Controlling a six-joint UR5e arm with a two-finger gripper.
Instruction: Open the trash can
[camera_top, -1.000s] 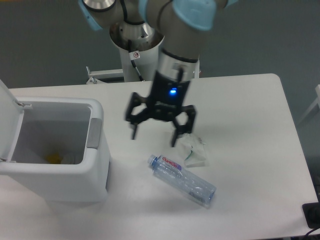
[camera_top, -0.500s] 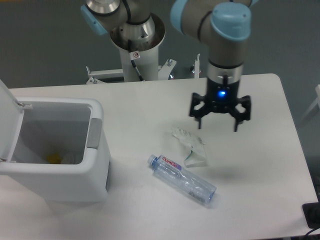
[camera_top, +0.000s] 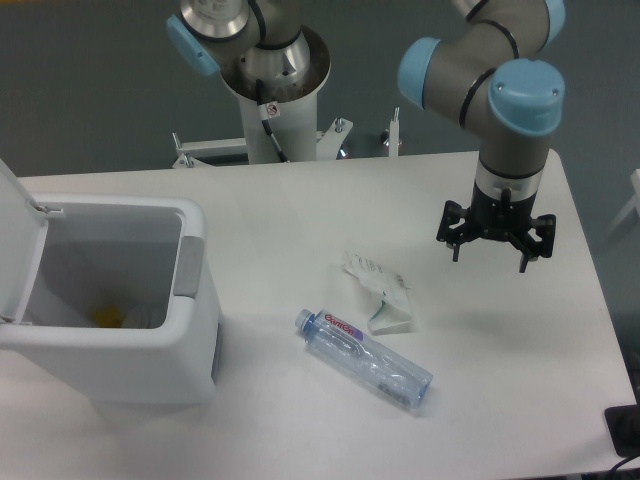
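Note:
The trash can (camera_top: 130, 345), a boxy white bin, stands at the table's left. Its white lid (camera_top: 18, 240) is tipped up and back at the far left, leaving the inside exposed with something yellow at the bottom. A grey push-button (camera_top: 188, 268) sits on the rim facing right. My gripper (camera_top: 490, 256) hangs open over the right part of the table, far from the bin, with nothing between its fingers.
A clear plastic bottle (camera_top: 364, 360) lies on its side in the middle of the table. A crumpled white wrapper (camera_top: 381, 293) lies just behind it. The arm's base (camera_top: 272, 80) rises behind the table. A dark object (camera_top: 625, 430) sits at the lower right corner.
The gripper has swept from the middle of the table over to the right side of the table. It stayed open. The bin's lid has not moved.

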